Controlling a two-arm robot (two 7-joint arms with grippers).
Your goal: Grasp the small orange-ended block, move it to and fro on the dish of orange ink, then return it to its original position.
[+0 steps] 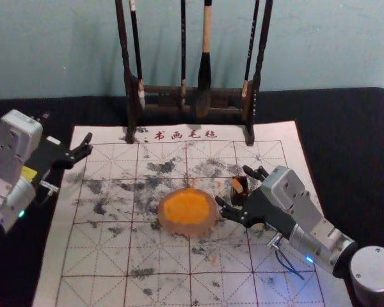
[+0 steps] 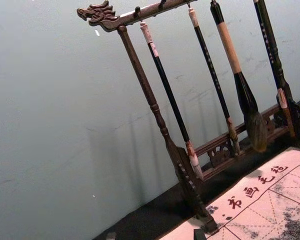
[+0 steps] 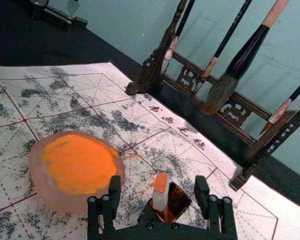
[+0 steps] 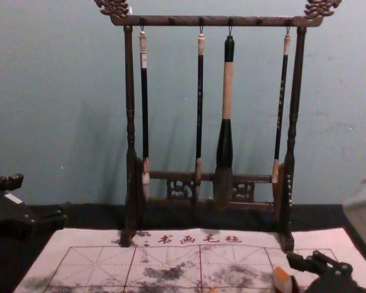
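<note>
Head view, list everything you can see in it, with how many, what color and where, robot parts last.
wall: one, blue-green, behind everything
rack: one, dark brown, at the mat's far end
brushes: four, dark with pale parts, hanging on the rack
black cloth: one, black, under the mat
mat: one, white with red lines, on the cloth
dish: one, pinkish, mid-mat
ink: one patch, orange, in the dish
block: one, white, orange-ended, in the box
box: one, dark brown, right of the dish
arms: two, silver-grey, left and right sides
left gripper: one, black, open, near the mat's left edge
right gripper: one, black, open, at the block
</note>
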